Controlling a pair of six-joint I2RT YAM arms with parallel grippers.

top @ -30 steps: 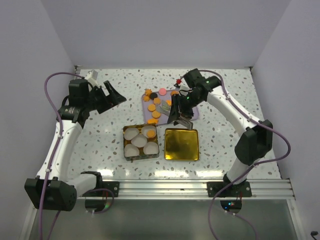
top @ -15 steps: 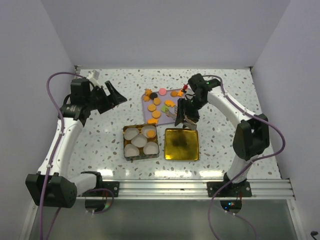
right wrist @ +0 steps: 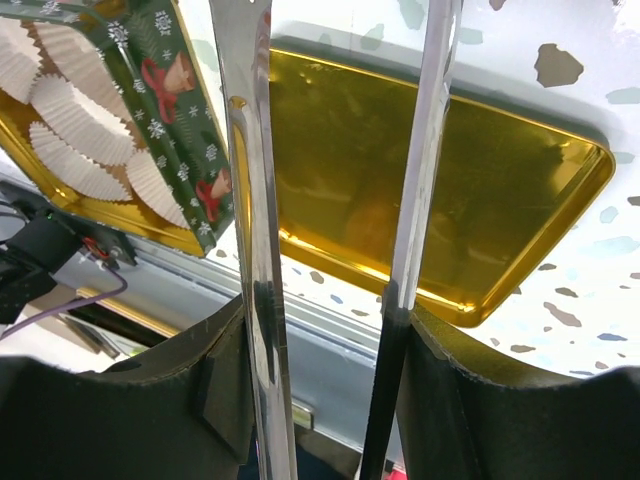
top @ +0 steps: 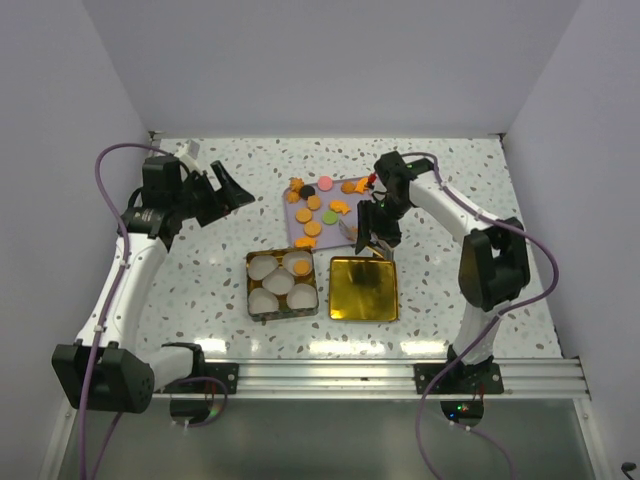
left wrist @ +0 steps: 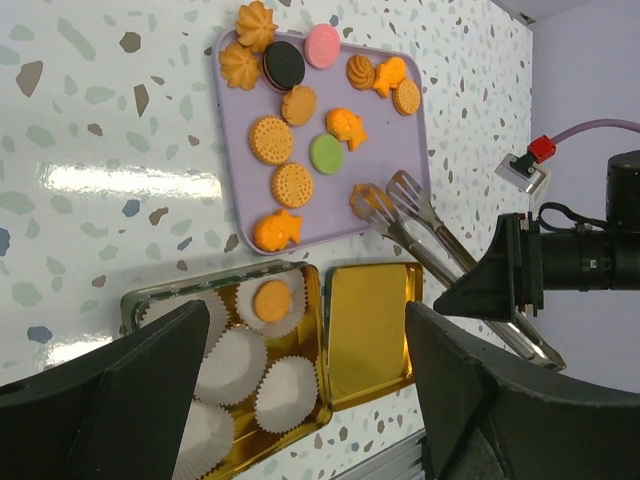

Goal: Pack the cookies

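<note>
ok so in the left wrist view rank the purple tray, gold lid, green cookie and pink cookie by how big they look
1. purple tray, clearly the largest
2. gold lid, its lower corner hidden behind the gripper finger
3. green cookie and pink cookie: they look about alike, so no ranking between them

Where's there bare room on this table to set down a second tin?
Bare tabletop lies between the cookie tin and the left arm, and between the gold lid and the right arm. The strip behind the purple tray is bare too. The middle is crowded: cookies, tin, lid and tongs sit close together.
</note>
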